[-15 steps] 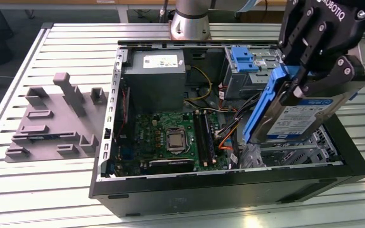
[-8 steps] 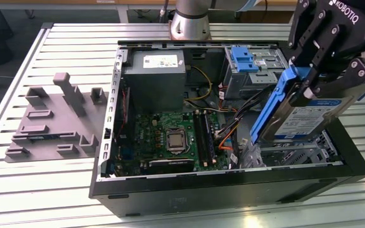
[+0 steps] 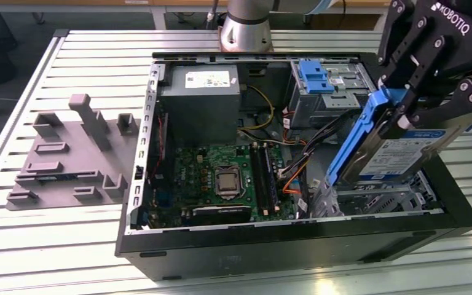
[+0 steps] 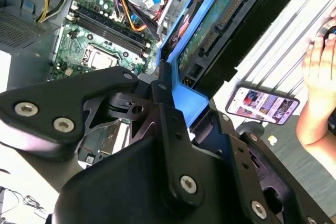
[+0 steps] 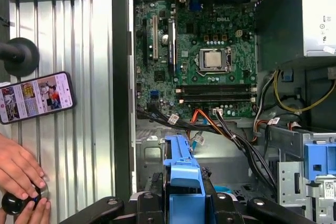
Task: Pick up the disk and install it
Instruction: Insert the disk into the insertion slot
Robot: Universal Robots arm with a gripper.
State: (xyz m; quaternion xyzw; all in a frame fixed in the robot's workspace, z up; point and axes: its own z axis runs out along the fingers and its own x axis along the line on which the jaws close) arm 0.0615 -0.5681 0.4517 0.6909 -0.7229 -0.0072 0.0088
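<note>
The disk [image 3: 400, 157], a silver drive with a white-and-blue label in a blue rail frame [image 3: 359, 132], hangs tilted over the metal drive bay [image 3: 367, 196] at the exterior view's right end of the open computer case [image 3: 302, 236]. My gripper [image 3: 420, 117] is shut on its upper end. In the second wrist view the disk's green circuit-board underside [image 4: 220, 19] runs away from the gripper [image 4: 173, 103]. In the first wrist view the blue frame [image 5: 184, 182] sits between the black fingers [image 5: 152, 203], above the bay floor [image 5: 152, 153].
Inside the case are a grey power-supply box [image 3: 199, 98], the motherboard [image 3: 219, 178], loose cables [image 3: 302, 166] and a bare blue bracket [image 3: 314, 77]. A grey fixture plate [image 3: 72, 153] lies at the exterior view's left. A phone [image 5: 34, 97] and a person's hand [image 5: 18, 169] rest beside the case.
</note>
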